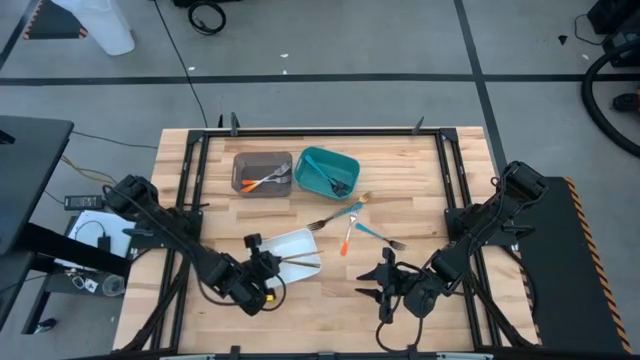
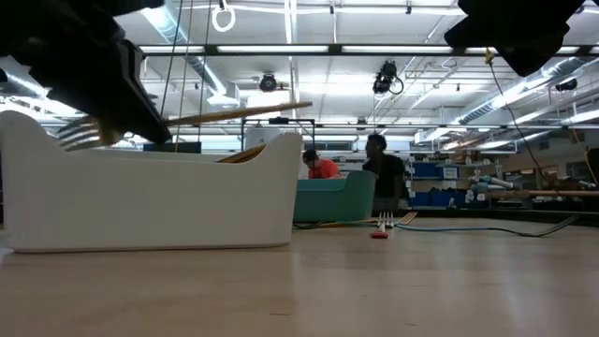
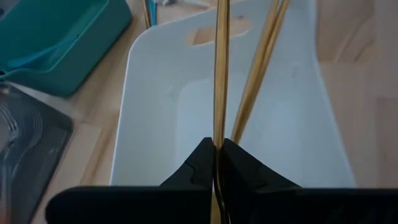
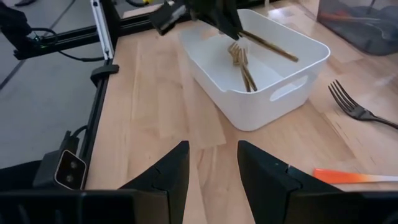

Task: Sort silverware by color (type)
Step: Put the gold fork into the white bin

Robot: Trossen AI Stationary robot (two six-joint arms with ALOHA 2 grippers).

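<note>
Wooden table [image 1: 420, 160] with black frame rails fills the high view; clock directions below are read from its centre. White tray [image 1: 290, 247] sits at about 7 o'clock, near the front edge; it holds a gold fork [image 4: 244, 67] lying on its floor. Teal bin [image 1: 326, 171] sits at 12 o'clock with teal-handled pieces inside; grey bin [image 1: 262, 172] is just beside it at 11 o'clock, holding orange-handled pieces. Left gripper [image 1: 268, 266] is at the tray's 8 o'clock corner, jaws pinched shut on a slim gold utensil [image 3: 220, 68]; in the left wrist view its handle runs straight out from between the fingertips over the tray, and a second gold handle [image 3: 260, 62] slants beside it. In the low view the held piece sits above the tray rim, roughly level, its tines at the gripper side. Right gripper [image 1: 385, 282] hovers at 5 o'clock over bare wood, jaws parted with nothing between them; the right wrist view shows both fingers [image 4: 166, 174] apart above the tabletop. Loose silverware remains at 1 to 3 o'clock from centre: an orange-handled fork [image 1: 347, 240], a teal-handled fork [image 1: 378, 235] just beside it, another teal-handled piece [image 1: 346, 212] and a dark fork [image 1: 320, 222] near the tray's far corner. Two people [image 2: 374, 173] stand in the room behind the table in the low view.
</note>
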